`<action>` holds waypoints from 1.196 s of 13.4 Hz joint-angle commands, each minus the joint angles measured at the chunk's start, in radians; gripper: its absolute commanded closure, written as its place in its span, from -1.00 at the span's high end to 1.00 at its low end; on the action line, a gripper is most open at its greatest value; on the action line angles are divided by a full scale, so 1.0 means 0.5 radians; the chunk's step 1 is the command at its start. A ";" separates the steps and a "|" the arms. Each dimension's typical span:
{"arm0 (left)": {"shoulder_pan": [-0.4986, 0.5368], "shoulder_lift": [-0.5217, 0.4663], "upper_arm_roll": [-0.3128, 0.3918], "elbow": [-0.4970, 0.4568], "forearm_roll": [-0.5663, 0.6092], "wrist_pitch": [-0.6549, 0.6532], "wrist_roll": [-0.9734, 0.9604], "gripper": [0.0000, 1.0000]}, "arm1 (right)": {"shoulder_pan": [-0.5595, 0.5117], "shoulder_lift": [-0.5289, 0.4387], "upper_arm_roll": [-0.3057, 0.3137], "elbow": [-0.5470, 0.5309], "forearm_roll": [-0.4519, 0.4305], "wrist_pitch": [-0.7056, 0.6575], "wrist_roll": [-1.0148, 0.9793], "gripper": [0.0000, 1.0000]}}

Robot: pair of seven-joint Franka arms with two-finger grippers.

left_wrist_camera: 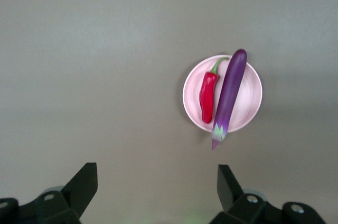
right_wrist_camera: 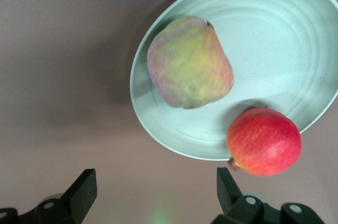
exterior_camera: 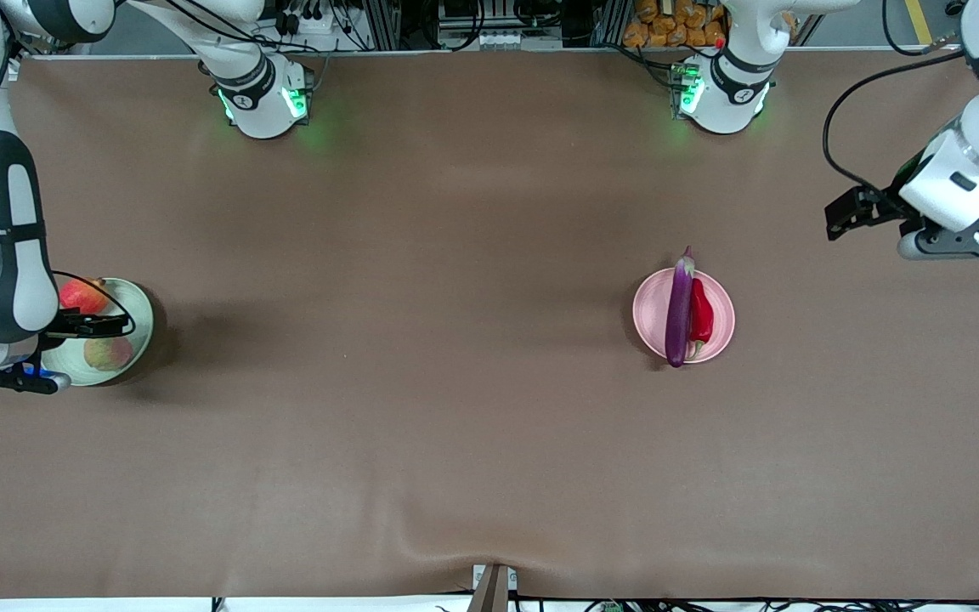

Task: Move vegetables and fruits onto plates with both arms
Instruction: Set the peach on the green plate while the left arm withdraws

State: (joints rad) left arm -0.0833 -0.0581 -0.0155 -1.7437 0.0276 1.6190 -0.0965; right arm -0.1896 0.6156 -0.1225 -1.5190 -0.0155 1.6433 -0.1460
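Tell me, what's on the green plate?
Two round fruits sit on the green plate: a red fruit at its rim and a paler pink-green fruit. From the front, the right arm covers part of the plate.

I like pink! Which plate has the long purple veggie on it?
The pink plate, toward the left arm's end of the table, holds the eggplant beside the chili pepper. The green plate holds only two round fruits.

table middle bare — pink plate full | green plate full
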 commanded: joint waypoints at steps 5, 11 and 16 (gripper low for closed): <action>0.047 0.018 -0.168 0.214 -0.012 -0.274 -0.016 1.00 | 0.118 -0.123 0.147 0.500 0.223 -0.541 -0.024 1.00; 0.065 0.051 -0.193 0.312 -0.040 -0.384 0.000 1.00 | 0.158 -0.343 0.282 0.955 0.209 -0.700 -0.079 1.00; 0.065 0.058 -0.196 0.321 -0.028 -0.400 0.052 1.00 | 0.327 -0.700 0.267 0.921 0.191 -0.998 -0.052 1.00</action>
State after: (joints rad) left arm -0.0670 -0.0445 -0.0999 -1.6188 0.0224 1.4472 -0.0856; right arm -0.0459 0.3290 0.0201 -1.0219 0.0869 1.1705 -0.1722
